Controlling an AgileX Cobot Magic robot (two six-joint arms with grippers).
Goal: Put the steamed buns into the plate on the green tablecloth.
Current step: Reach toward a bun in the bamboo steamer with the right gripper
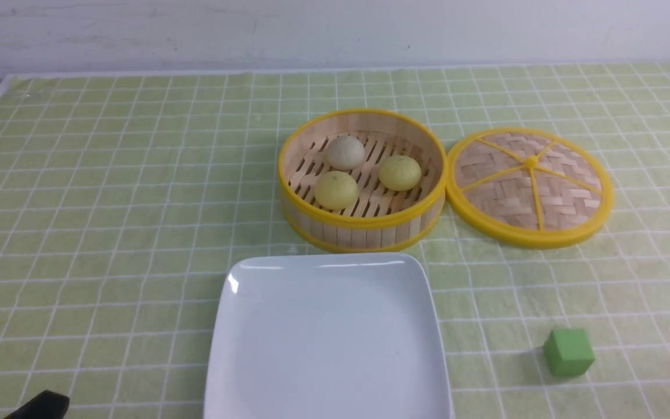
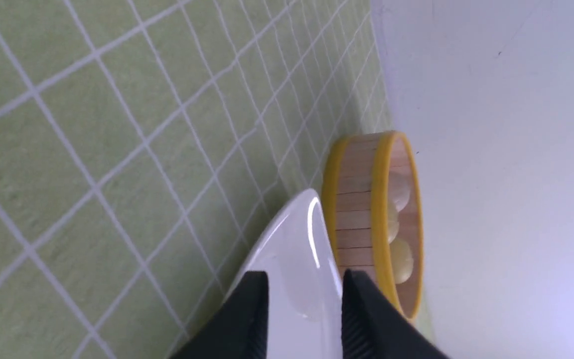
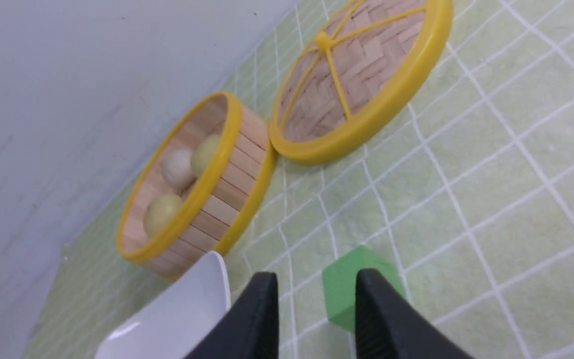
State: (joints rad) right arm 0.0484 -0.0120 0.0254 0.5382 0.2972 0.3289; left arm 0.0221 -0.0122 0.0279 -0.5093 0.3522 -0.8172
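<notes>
Three steamed buns lie in the bamboo steamer basket (image 1: 364, 221): an off-white one (image 1: 344, 152) and two pale yellow ones (image 1: 335, 190) (image 1: 399, 173). The white square plate (image 1: 329, 337) sits empty on the green tablecloth (image 1: 108, 203), just in front of the basket. My left gripper (image 2: 304, 273) is open and empty, low over the cloth beside the plate's (image 2: 297, 249) edge. My right gripper (image 3: 315, 273) is open and empty, near the green cube (image 3: 344, 294). The buns also show in the right wrist view (image 3: 177, 167).
The woven steamer lid (image 1: 530, 186) lies flat to the right of the basket, touching it. A small green cube (image 1: 568, 351) sits right of the plate. A black part of my left arm (image 1: 38, 406) shows at the front left corner. A white wall runs behind the table.
</notes>
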